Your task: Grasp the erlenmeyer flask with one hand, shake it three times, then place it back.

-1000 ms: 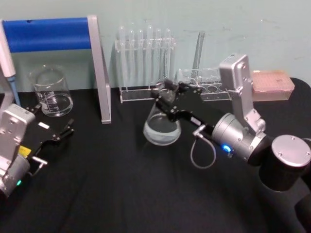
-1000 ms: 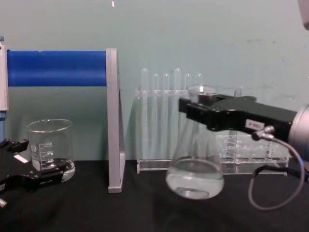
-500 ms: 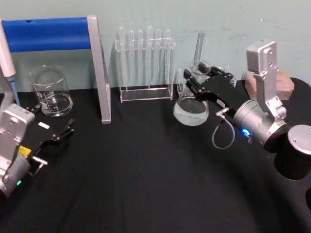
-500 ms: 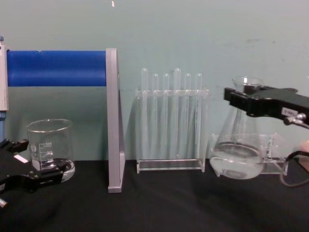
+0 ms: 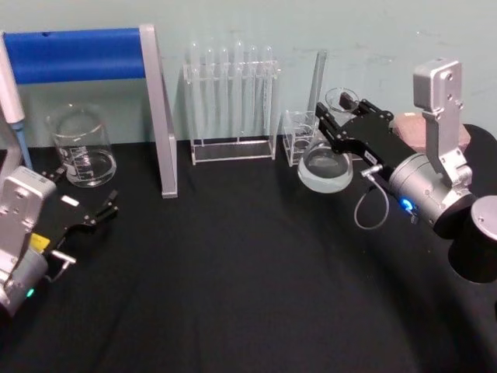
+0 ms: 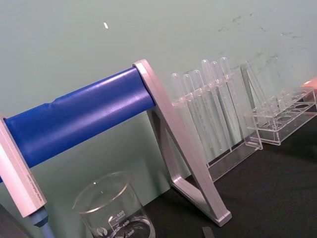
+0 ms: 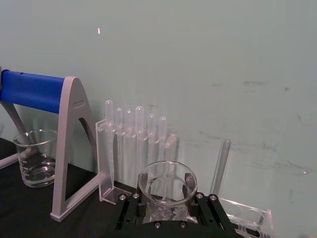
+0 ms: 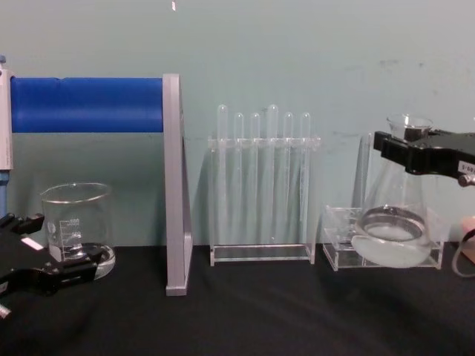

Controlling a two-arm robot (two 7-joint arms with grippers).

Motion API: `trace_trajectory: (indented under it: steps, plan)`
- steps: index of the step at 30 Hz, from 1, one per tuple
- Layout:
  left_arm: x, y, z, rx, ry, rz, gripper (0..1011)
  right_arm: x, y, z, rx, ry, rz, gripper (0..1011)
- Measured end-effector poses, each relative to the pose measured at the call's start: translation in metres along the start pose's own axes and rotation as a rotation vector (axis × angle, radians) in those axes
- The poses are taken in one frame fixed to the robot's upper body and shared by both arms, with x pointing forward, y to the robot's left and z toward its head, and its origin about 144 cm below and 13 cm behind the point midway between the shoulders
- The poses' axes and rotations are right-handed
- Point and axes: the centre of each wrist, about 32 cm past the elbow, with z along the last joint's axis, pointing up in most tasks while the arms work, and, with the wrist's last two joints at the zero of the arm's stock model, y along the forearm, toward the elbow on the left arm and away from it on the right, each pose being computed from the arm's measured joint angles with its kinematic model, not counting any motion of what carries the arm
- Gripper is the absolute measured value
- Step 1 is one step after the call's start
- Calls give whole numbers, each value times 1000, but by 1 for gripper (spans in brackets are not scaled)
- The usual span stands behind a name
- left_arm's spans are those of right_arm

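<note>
Right gripper (image 5: 335, 118): black, two-fingered, on a silver wrist; clamped round the flask's narrow neck just under the flared rim.
Flask: clear glass conical erlenmeyer flask (image 8: 392, 239), upright at the right side, in front of the low clear plastic rack (image 8: 335, 256); its base appears just clear of the black surface (image 5: 233, 264), with clear liquid in the bottom.
Left gripper (image 5: 90, 185): low at the left of the surface, fingers spread, holding nothing, near the squat glass beaker (image 5: 81, 148).
Behind: tall clear test-tube rack (image 8: 261, 185) stands between the blue roller on a grey frame (image 8: 89, 104) and the flask.
</note>
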Motion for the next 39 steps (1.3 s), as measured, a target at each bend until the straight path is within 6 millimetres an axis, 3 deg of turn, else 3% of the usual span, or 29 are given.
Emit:
trace_trajectory:
  steps: [25, 39]
  plan:
    - [0, 0, 0, 0, 0, 0, 1001, -37, -3, 0, -10, 30, 192, 450]
    - [0, 0, 0, 0, 0, 0, 1001, -42, -3, -2, -12, 37, 223, 450]
